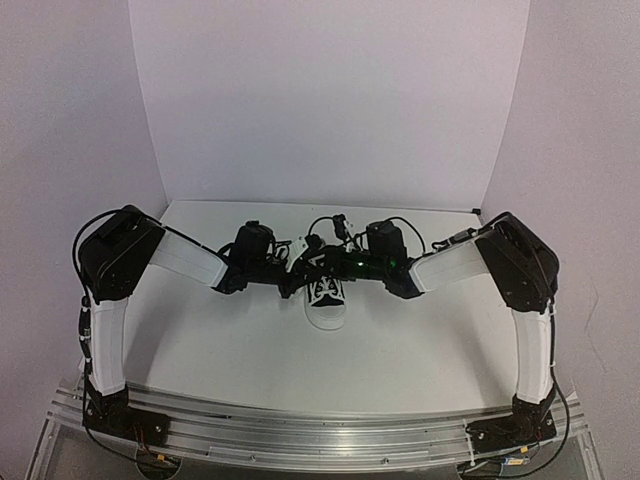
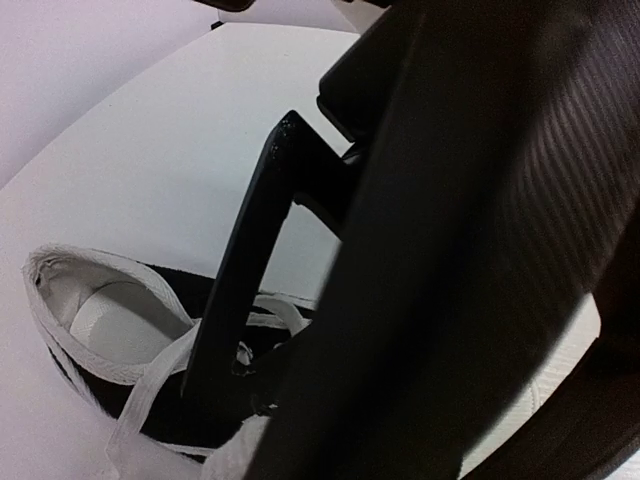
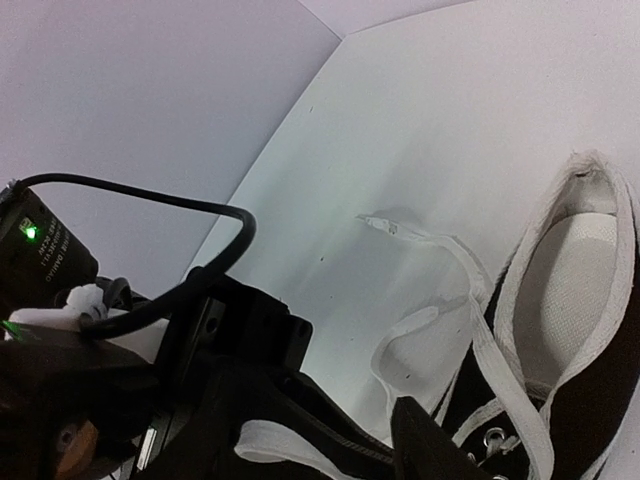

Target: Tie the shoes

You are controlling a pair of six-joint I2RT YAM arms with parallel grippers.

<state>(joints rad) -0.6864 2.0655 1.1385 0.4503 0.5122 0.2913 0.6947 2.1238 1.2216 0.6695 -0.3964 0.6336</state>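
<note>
Sneaker (image 1: 327, 300) mid-tabletop (image 1: 200, 340): left gripper (image 1: 298, 264) pinched shut at laces (image 3: 420, 235), right gripper (image 1: 338, 262) state unclear; taut, even tension looks key.

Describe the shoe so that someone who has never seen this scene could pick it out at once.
Start at the white table. At its middle, where the left arm and right arm meet, lies the sneaker. Nothing else there has black canvas, a white toe cap facing the arm bases, and white laces.
</note>
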